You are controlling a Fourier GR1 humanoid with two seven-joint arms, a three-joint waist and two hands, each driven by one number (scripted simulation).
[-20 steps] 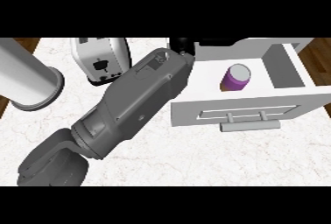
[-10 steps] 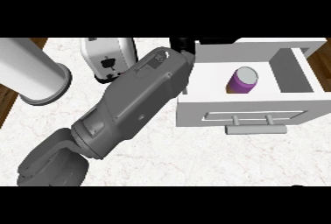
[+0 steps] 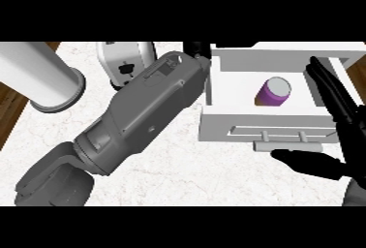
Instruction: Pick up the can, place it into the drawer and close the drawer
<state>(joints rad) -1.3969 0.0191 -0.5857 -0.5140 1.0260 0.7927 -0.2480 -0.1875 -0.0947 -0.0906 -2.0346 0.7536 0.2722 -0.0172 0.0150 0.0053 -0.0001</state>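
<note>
The purple can with a pale lid lies inside the open white drawer. Its front panel carries a grey bar handle. My right hand is open at the right edge. The straight fingers reach along the drawer's right wall, and the thumb sits just below the handle. My left forearm crosses the counter diagonally. Only a dark bit of the left hand shows behind the drawer's left rear corner.
A tall white cylinder stands at the left on the marble counter. A white appliance with dark slots sits behind my left forearm. Wooden floor shows beyond the counter's left edge.
My right hand has come into view at the right, beside the drawer front. The drawer and can now sit lower and further right in the view. The left forearm stays across the counter.
</note>
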